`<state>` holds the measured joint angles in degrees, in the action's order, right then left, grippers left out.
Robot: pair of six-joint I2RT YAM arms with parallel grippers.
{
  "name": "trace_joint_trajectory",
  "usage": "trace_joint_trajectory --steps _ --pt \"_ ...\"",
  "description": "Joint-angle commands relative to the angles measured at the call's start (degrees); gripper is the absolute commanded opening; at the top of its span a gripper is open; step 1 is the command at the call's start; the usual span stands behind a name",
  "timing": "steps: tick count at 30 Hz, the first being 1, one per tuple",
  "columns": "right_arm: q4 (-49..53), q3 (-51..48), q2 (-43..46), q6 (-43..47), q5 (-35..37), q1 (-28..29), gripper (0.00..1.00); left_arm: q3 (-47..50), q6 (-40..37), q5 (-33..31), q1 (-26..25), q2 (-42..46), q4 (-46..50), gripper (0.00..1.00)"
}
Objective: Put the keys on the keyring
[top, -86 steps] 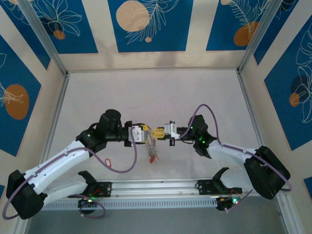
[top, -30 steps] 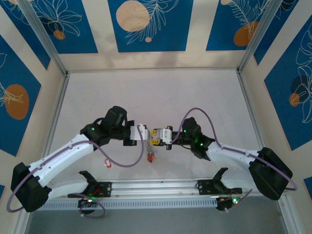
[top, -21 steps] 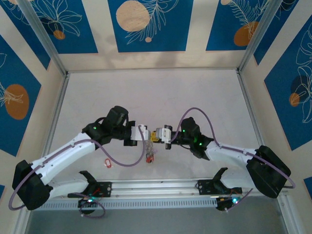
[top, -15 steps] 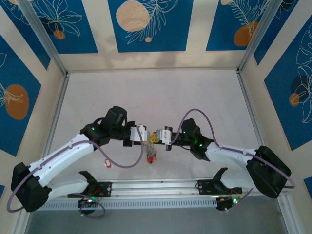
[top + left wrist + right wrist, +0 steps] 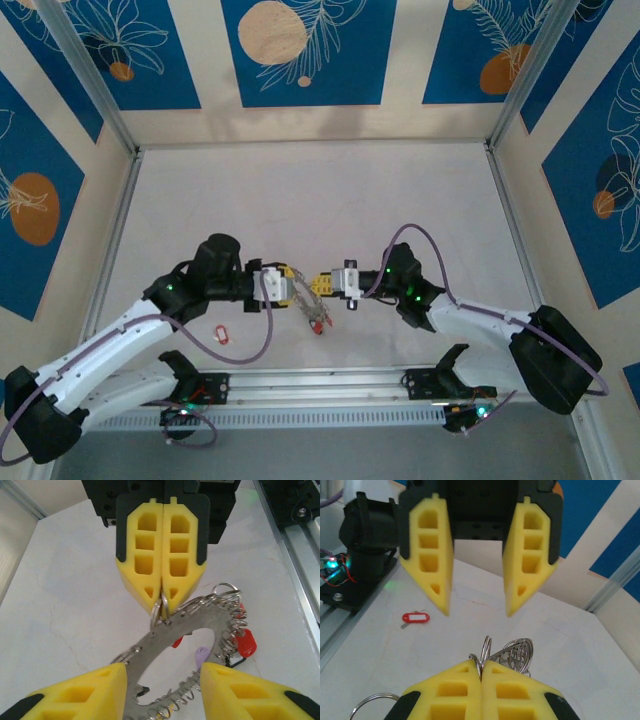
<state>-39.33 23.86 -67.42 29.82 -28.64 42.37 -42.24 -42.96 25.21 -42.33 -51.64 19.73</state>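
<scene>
Two yellow fingers of the right gripper (image 5: 162, 597) are pressed flat together, their tips pinched on a small wire loop (image 5: 157, 616) at the rim of the keyring (image 5: 167, 636), so this gripper has hold of the ring. Directly opposite, tip to tip, the left gripper (image 5: 161, 669) has its jaws well parted and clamps nothing. The keyring's flat grey plate lies in the gap between its fingers (image 5: 95, 690), and whether either one touches the metal cannot be told. Around the plate's edge, out to the side of both grippers, hang coils of wire rings carrying the keys (image 5: 244, 643). Most of their tags are red, and one pale purple tag (image 5: 200, 654) shows through the hollow centre. Beyond the left gripper, on its arm's side and well apart from the keyring, a loose key (image 5: 415, 617) with a red tag lies flat on the table (image 5: 320, 190). From above, the two grippers meet close to the table's middle, with the bunch hanging just under them.
</scene>
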Motion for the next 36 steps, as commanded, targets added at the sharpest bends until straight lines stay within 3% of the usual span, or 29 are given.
trace_joint_trajectory --steps 1,5,17,26,30,36 --pt "-2.23 2.81 0.35 -0.46 -4.55 -0.45 0.0 0.75 1.79 2.56 -0.47 -0.55 -6.76 0.4" --pt "-2.11 2.58 -0.17 -0.12 -4.43 -0.59 0.0 -0.47 1.21 3.97 -0.47 -1.88 -6.94 0.33" --pt "-1.48 2.55 -0.16 -0.69 -2.65 -0.37 0.0 -2.24 -2.4 6.21 -0.56 -5.87 -4.67 0.28" --pt "-1.49 2.86 -1.28 0.19 -2.58 -0.1 0.0 -4.08 -3.54 4.87 -0.65 -8.14 -3.6 0.13" --pt "-0.66 2.7 -0.44 0.14 -1.43 -0.05 0.0 -3.85 -3.6 5.84 -0.61 -8.85 -5.15 0.12" --pt "-0.37 2.51 0.06 -0.23 0.14 0.08 0.0 -4.17 -3.0 7.38 -0.83 -10.16 -6.49 0.21"
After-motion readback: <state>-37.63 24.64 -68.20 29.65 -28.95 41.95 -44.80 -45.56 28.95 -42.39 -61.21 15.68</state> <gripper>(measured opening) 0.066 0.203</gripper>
